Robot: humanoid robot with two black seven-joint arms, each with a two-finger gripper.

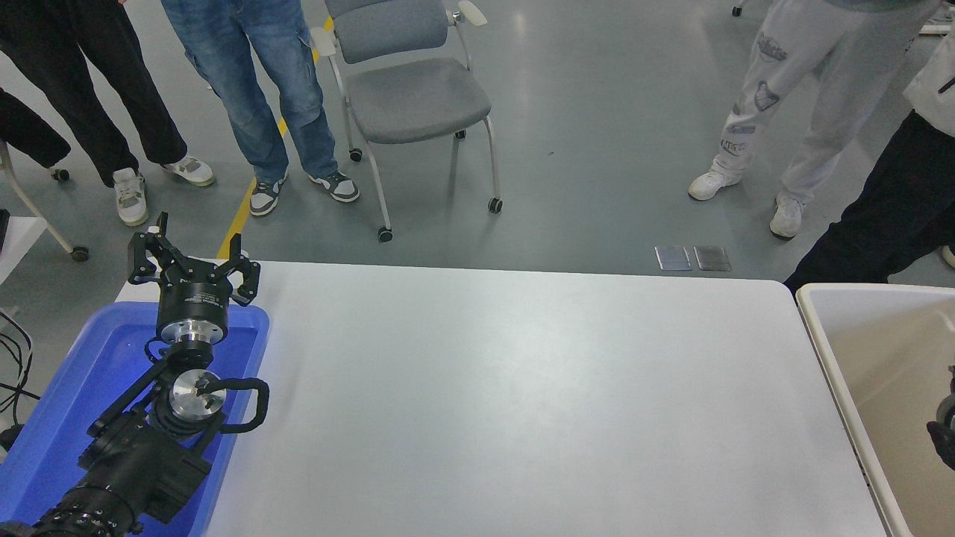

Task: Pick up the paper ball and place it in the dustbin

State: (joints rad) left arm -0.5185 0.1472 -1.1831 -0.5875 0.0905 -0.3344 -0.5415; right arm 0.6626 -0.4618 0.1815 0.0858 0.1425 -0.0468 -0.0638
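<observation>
table (507, 388): smooth white top, matt with a soft sheen
dustbin (824, 339): cream-beige plastic, smooth walls, pale rounded rim
tray (67, 403): bright blue plastic, smooth and slightly glossy
left gripper (192, 262): matt black fingers, brushed metal ring behind it
chair (418, 97): grey woven cloth seat, shiny metal legs, pale plastic armrests
floor (597, 134): grey, smooth, faintly reflective
</observation>
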